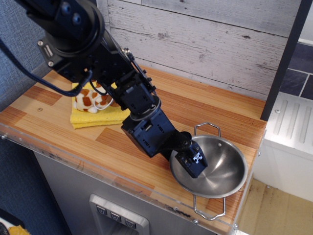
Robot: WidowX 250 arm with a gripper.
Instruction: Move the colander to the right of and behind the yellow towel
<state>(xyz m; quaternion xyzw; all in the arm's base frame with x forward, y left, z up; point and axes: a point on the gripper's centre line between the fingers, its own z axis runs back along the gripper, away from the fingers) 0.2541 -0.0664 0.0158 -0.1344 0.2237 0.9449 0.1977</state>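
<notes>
The black robot arm (98,63) is reaching from the upper left of the frame down toward the lower right, its gripper (192,162) lying over the left inner wall of the colander (215,166) — whether the fingers are spread, closed or clamping the rim cannot be told, since the dark body is hiding them. The colander is sitting at the lower right of the wooden counter (195,110), one wire handle pointing toward the plank wall (205,39) and the other toward the front edge. The yellow towel (93,115) is lying well apart at the left of the frame — a brown-and-white plush toy (90,99) is resting on it.
</notes>
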